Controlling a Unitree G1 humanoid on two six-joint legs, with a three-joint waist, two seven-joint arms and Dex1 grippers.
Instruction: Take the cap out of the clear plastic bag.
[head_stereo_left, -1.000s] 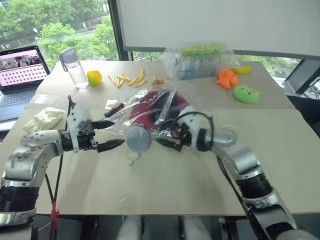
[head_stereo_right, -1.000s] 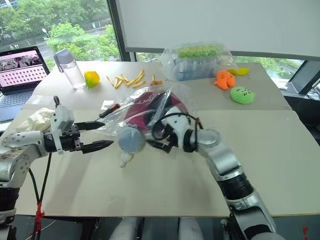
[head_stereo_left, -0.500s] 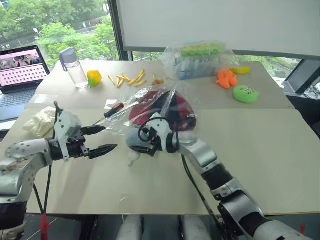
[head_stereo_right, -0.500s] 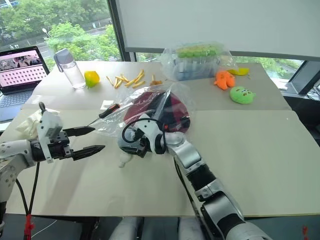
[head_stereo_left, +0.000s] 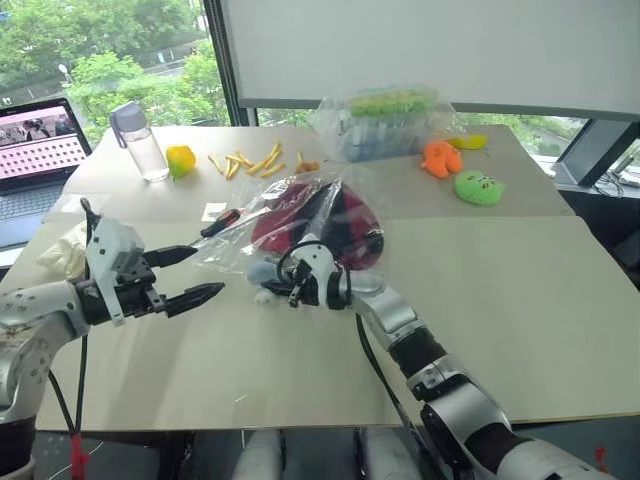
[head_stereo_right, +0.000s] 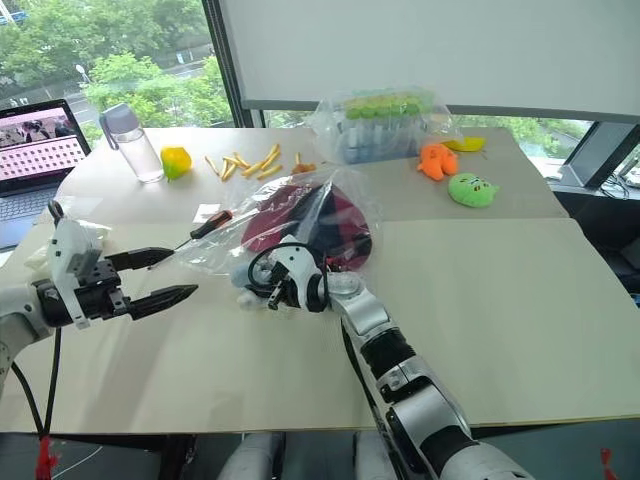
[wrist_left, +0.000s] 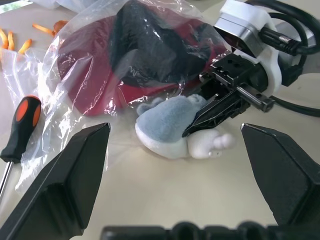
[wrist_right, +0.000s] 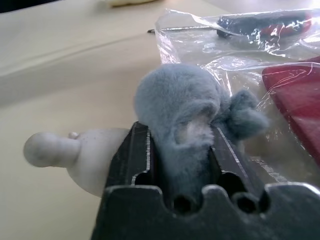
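The dark red cap (head_stereo_left: 300, 212) with black lining lies inside the clear plastic bag (head_stereo_left: 235, 245) at the table's middle. A grey and white plush toy (head_stereo_left: 262, 272) lies on the table against the bag's near edge. My right gripper (head_stereo_left: 292, 291) is shut on this toy; in the right wrist view its black fingers (wrist_right: 134, 150) squeeze the grey fur (wrist_right: 180, 105). My left gripper (head_stereo_left: 208, 270) hovers open to the left of the bag, its jaws wide apart and empty, pointing at the toy and the cap (wrist_left: 95, 75).
A screwdriver (head_stereo_left: 222, 222) with a black and orange handle lies at the bag's left edge. At the back stand a water bottle (head_stereo_left: 135, 140), a laptop (head_stereo_left: 40, 160), scattered fries (head_stereo_left: 245, 162), a bagged tray (head_stereo_left: 385, 120), an orange plush (head_stereo_left: 438, 157) and a green plush (head_stereo_left: 478, 187).
My right gripper swung left past the bag's front to the grey plush and closed on it. My left gripper drew back slightly and stayed open.
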